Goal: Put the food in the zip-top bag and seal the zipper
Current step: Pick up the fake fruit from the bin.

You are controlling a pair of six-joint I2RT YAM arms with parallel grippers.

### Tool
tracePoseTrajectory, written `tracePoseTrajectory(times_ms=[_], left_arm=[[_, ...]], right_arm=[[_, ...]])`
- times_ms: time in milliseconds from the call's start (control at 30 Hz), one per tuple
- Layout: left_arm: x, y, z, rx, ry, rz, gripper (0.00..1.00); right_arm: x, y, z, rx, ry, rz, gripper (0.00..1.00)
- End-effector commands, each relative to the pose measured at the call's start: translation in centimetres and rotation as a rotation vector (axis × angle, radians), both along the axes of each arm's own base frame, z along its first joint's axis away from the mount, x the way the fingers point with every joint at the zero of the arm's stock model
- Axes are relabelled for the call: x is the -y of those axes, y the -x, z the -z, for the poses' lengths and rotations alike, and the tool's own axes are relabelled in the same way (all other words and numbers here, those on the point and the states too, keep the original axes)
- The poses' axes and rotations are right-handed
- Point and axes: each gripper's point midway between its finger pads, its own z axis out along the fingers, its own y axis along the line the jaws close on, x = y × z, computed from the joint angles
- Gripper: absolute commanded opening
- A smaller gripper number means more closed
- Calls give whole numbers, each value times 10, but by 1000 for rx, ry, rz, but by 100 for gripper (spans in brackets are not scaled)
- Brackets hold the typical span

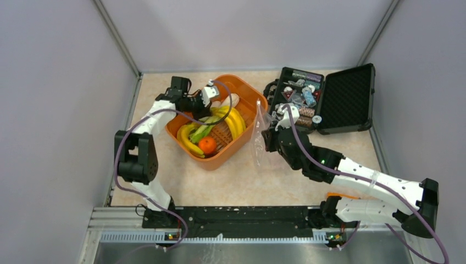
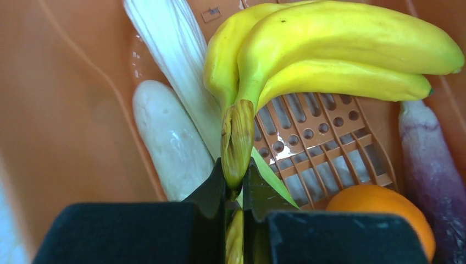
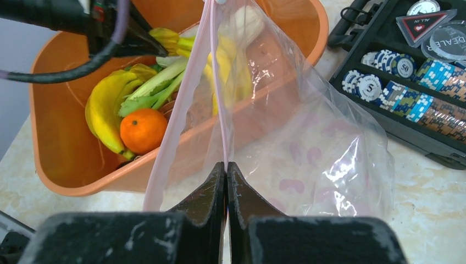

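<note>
Hanging beside orange basket, zip-top bag held by zipper between pressed-together fingers of right gripper; bananas pinched at stem by left gripper inside basket.

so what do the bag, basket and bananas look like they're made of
Zip-top bag: thin clear plastic film, glossy; it crinkles, glints, and the orange basket shows through it. Orange basket: rigid moulded plastic, smooth with slight sheen, slots and holes in its floor. Bananas: likely toy plastic or rubber, judging by the even yellow and soft shine.
</note>
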Motion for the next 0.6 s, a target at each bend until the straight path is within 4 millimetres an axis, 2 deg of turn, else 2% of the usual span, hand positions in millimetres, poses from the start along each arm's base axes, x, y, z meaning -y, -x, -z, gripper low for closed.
tracePoseTrajectory(times_ms=[0, 67, 300, 500, 567], left_arm=[[12, 14, -74, 166, 119, -15, 0], [11, 18, -98, 229, 161, -56, 0], [-10, 41, -156, 264, 205, -264, 0], [-28, 68, -192, 342, 255, -418, 0], [-29, 84, -206, 371, 297, -418, 0]], right_arm=[[-3, -6, -3, 11, -29, 20, 0], [-4, -7, -3, 11, -30, 23, 0], [5, -15, -6, 34, -42, 101, 0], [10, -25, -10, 42, -62, 194, 0], [11, -29, -10, 49, -68, 223, 0]])
